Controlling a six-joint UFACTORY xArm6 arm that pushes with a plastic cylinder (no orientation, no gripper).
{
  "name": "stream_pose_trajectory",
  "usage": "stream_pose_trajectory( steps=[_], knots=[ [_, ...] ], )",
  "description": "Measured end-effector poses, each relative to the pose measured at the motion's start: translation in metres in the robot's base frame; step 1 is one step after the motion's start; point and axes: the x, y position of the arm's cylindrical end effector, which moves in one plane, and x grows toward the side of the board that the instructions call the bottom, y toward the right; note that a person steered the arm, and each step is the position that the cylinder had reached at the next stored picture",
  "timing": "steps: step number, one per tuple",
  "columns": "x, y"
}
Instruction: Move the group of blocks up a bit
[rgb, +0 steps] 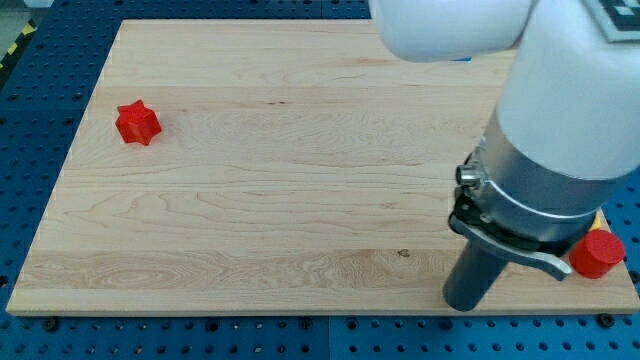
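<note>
My tip (466, 303) rests on the table (300, 200), just left of a red cylinder (598, 254). A red star block (138, 122) lies far off toward the view's upper left. No jaws are visible.

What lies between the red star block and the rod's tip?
Only bare board in the camera view: red star upper left, my tip lower right.

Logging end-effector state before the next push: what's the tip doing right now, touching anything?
My tip: no gripper, holds nothing; at the board's bottom right, left of the red cylinder, not visibly touching it. The red star is far away.
</note>
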Motion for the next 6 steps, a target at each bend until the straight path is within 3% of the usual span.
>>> stream_pose_trajectory(
  steps=[1, 3, 4, 6],
  knots=[
    [0.0, 0.05],
    [0.0, 0.084],
    [0.0, 0.143],
    [-0.013, 0.147]
  ],
)
